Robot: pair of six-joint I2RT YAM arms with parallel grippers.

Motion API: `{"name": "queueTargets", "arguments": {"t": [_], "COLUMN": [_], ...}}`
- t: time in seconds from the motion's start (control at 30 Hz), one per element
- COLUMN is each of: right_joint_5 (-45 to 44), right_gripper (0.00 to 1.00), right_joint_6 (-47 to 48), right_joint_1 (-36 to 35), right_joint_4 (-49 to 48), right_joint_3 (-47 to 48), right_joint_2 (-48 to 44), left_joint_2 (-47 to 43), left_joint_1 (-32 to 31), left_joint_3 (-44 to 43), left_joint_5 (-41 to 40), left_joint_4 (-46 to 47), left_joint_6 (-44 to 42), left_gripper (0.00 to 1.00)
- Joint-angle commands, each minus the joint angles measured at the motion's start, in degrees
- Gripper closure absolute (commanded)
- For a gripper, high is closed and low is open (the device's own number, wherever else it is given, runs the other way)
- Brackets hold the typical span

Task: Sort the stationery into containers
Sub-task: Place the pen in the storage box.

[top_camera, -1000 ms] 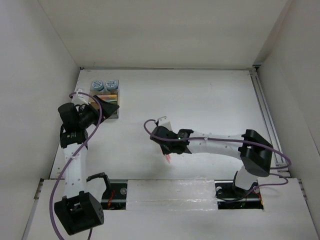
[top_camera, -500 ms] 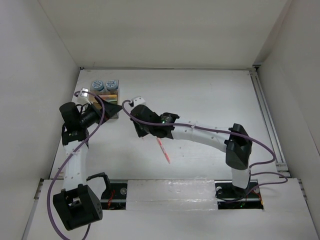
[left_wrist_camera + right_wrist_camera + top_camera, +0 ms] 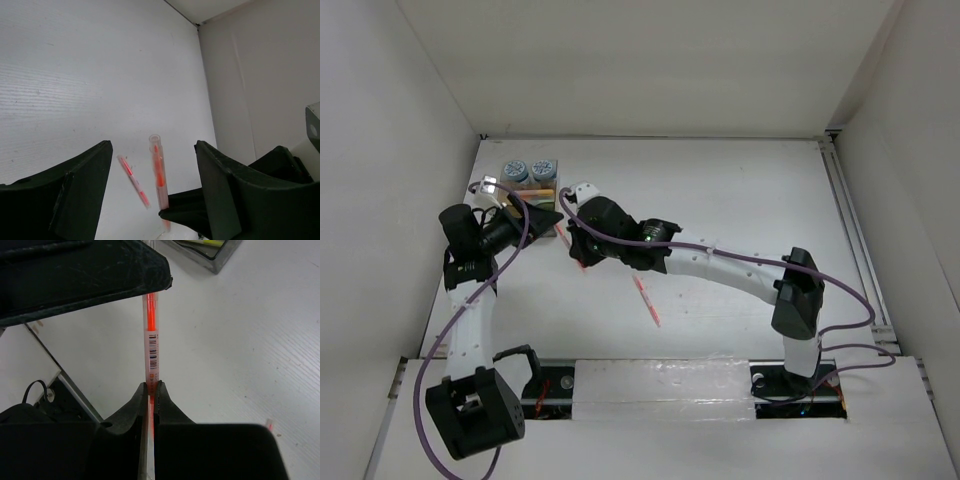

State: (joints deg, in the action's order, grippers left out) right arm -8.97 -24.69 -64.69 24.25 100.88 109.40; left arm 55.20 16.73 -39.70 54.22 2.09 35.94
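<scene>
Stationery, item one: orange pen (image 3: 151,335), clear barrel with a barcode label. The right gripper (image 3: 151,387) is pinching its lower end, jaws clamped tight on the barrel, and is holding it out just beside the near corner of the tray. The pen's far end is reaching between the fingers of the left gripper (image 3: 540,214), whose jaws are standing apart on either side of it; whether either finger is touching the barrel cannot be told.

Item two: pink-red pen (image 3: 646,300). It is lying flat on the white table (image 3: 740,200), apart from both arms and well short of the tray.

Item three: two blue-and-white cylinders (image 3: 528,169). They are sitting side by side in the far end of the tray.

Container: wooden organiser tray (image 3: 554,192). It is resting near the table's far left corner, with the left gripper hovering over its near end and covering part of it.
</scene>
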Motion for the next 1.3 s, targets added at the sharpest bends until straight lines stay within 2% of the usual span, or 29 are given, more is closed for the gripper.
{"name": "queueTargets", "arguments": {"t": [0.0,0.07,0.1,0.37,0.53,0.6,0.63,0.67,0.7,0.73,0.77,0.8,0.93,1.07,1.1,1.27], "right_joint_5": [1.9,1.9,1.9,0.9,-0.3,-0.3,-0.3,-0.3,-1.0,-2.3,-3.1,-4.1,-7.8,-6.5,-4.9,-3.3], "right_gripper": [1.00,1.00,1.00,1.00,1.00,0.92,0.80,0.64,0.41,0.09,0.00,0.00,0.00,0.00,0.00,0.00], "right_joint_6": [0.8,0.8,0.8,0.8,0.8,0.8,0.8,0.8,0.8,0.8,0.8,0.8,-0.5,-2.6,-3.3,-5.9], "right_joint_1": [0.1,0.1,0.1,0.6,0.6,0.6,0.6,1.1,1.1,1.1,1.1,1.1,1.7,1.7,1.7,1.7], "right_joint_4": [-4.3,-4.3,-4.3,-3.8,-2.2,-2.2,-2.2,-2.8,-2.8,-3.3,-3.3,-3.3,-3.9,-7.2,-9.4,-12.6], "right_joint_3": [2.4,3.3,3.3,6.0,7.9,7.4,6.2,5.5,4.7,3.8,1.7,0.5,-6.6,-17.4,-22.1,-32.3], "right_joint_2": [-1.5,-1.5,-0.8,0.8,1.3,1.3,0.8,-0.2,-0.9,-1.6,-2.5,-4.4,-10.8,-17.9,-19.1,-26.2], "left_joint_2": [0.3,0.3,0.3,2.0,2.0,2.5,2.5,1.8,1.0,1.0,0.1,-0.7,-0.2,3.2,4.6,12.6], "left_joint_1": [0.1,0.1,0.1,0.1,0.1,0.1,0.1,0.1,0.1,0.1,0.1,0.1,0.7,2.2,3.0,6.0], "left_joint_3": [0.5,0.5,0.5,0.0,-0.5,-1.1,-1.1,-1.1,-1.1,-0.6,0.0,1.4,4.4,4.4,4.4,6.6], "left_joint_5": [1.2,1.2,1.2,1.2,-0.1,-3.4,-4.8,-6.3,-7.8,-11.4,-13.8,-17.9,-22.9,-35.1,-35.1,-35.7], "left_joint_4": [1.9,1.9,1.9,1.9,0.6,-0.9,-1.6,-1.6,-1.6,-0.9,-0.9,1.2,7.9,11.8,13.4,27.7], "left_joint_6": [-0.6,-0.6,-0.6,-0.6,-1.1,-1.1,-1.1,-0.1,0.9,2.4,3.9,7.6,16.0,21.9,24.8,34.5], "left_gripper": [0.37,0.40,0.48,0.72,1.00,1.00,1.00,1.00,1.00,1.00,1.00,1.00,1.00,1.00,1.00,1.00]}}
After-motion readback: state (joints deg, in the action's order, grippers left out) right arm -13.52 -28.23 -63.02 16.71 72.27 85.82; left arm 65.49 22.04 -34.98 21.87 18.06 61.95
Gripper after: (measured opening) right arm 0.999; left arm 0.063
